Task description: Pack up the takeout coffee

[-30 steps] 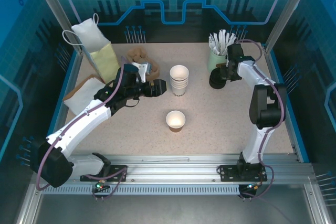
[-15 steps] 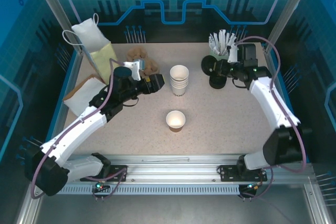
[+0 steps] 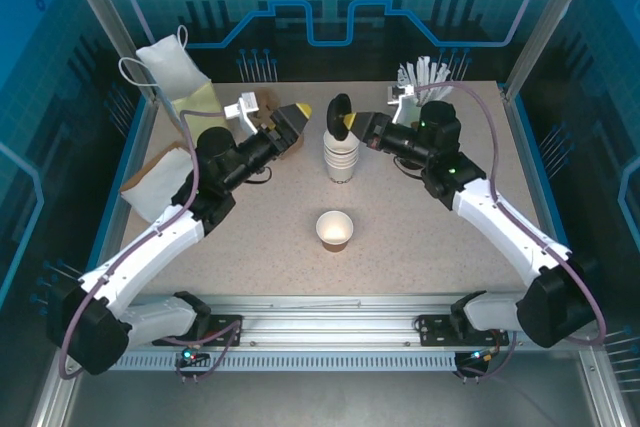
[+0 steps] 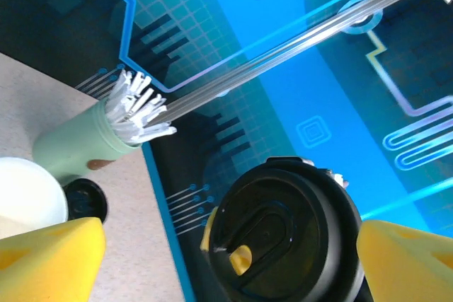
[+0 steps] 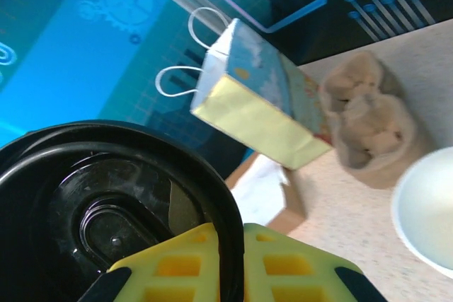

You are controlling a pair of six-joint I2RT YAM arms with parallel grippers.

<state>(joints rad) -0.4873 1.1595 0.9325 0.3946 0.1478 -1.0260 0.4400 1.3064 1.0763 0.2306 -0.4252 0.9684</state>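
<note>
Top external: cups (image 3: 341, 157) beside right tool (image 3: 351, 123)

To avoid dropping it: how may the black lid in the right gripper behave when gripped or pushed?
The black lid looks like thin moulded plastic, so it is probably light and bendy. The right gripper pinches only its rim, so it may pivot or slip. Dropped on edge, it might roll.

Lone cup (image 3: 334, 229) before cup stack (image 3: 341, 152)
</note>
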